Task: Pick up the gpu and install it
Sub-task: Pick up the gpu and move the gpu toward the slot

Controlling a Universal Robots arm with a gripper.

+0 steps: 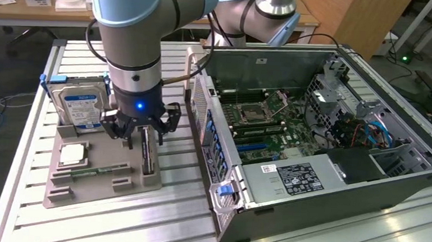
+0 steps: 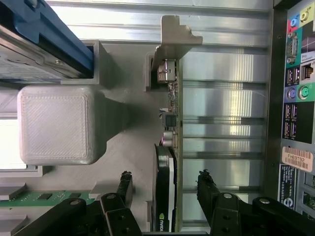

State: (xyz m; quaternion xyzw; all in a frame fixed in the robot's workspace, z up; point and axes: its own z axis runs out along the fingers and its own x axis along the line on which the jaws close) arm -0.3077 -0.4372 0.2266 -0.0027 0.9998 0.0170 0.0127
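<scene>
Just now the black two-fingered tool hangs released, jaws either side of the thin, dark rectangular gpu card, which stands on edge in a grey plastic holder on the desk. It looks light, stiff and fragile, best pinched across its flat faces.

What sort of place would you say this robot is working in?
Most likely a robotics lab or workshop for computer assembly: a robot arm over a slatted aluminium table, an open computer case, and a parts tray holding a hard drive and the gpu.
</scene>
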